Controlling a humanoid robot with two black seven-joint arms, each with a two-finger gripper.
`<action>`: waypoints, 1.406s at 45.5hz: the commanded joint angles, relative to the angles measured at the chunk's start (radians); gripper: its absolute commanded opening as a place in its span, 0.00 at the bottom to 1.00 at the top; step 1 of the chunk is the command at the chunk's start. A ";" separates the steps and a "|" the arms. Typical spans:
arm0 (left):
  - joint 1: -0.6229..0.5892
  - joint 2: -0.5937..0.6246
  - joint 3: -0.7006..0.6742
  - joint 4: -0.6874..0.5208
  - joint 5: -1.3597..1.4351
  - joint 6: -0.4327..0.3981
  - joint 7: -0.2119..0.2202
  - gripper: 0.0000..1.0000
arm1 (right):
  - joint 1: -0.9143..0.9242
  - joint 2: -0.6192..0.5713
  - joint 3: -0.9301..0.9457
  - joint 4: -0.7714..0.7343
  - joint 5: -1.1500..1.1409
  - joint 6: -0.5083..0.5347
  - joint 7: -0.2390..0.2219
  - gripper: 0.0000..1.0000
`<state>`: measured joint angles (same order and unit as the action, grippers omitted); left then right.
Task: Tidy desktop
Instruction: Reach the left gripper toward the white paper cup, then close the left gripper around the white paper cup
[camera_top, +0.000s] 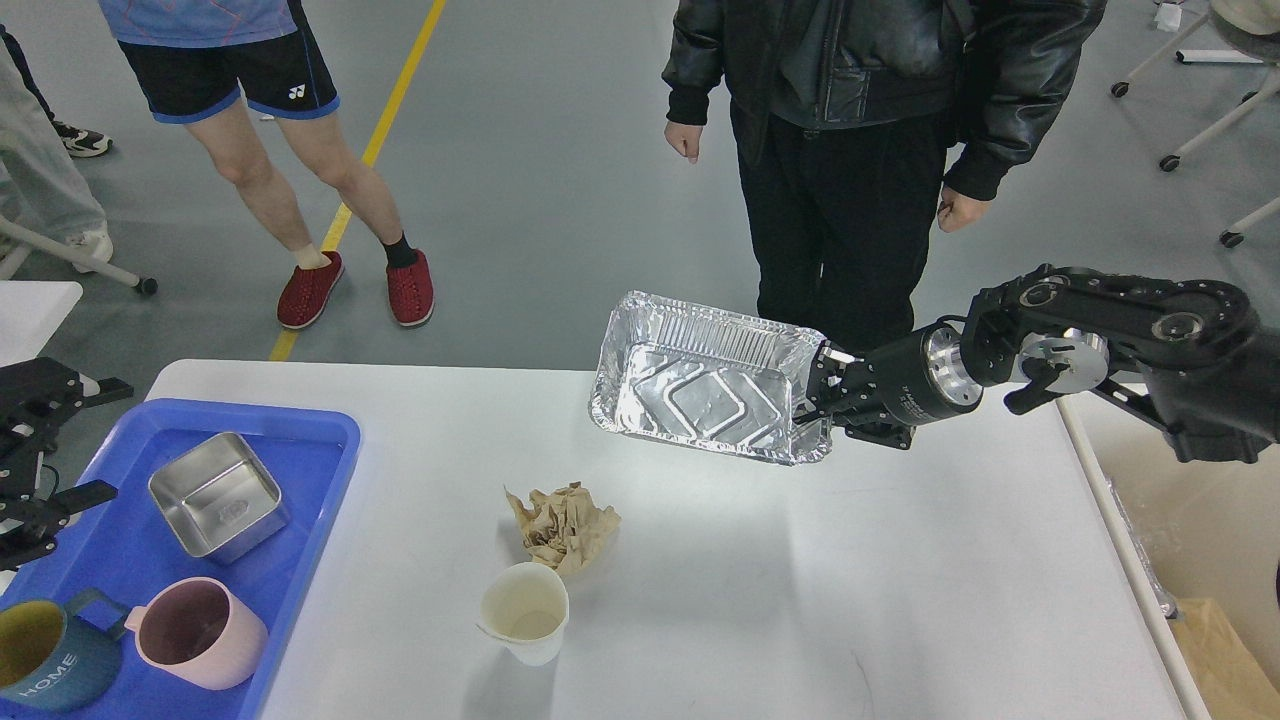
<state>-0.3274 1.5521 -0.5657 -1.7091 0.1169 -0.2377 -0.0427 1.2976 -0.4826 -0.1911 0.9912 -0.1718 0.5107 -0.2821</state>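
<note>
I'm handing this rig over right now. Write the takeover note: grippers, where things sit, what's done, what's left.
Right gripper: shut on the foil tray, held tilted above the desktop.
Left gripper: open, empty, at the left edge by the blue tray.
Done: steel box, pink mug and blue mug lie in the blue tray.
Left: crumpled paper and paper cup on the desktop; foil tray needs placing.
</note>
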 joint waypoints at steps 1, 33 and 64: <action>-0.002 0.008 0.000 -0.001 0.001 0.001 0.012 0.97 | 0.000 0.002 0.001 0.001 0.000 0.000 0.000 0.00; -0.398 -0.642 0.351 0.104 0.563 0.015 0.333 0.95 | 0.000 0.007 0.001 0.003 0.000 -0.014 0.000 0.00; -0.631 -0.776 0.639 0.138 0.557 0.028 0.346 0.95 | -0.001 -0.001 0.001 0.004 -0.002 -0.017 0.000 0.00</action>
<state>-0.9511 0.7829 0.0572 -1.5697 0.6734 -0.2069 0.3030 1.2971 -0.4830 -0.1902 0.9956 -0.1734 0.4940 -0.2823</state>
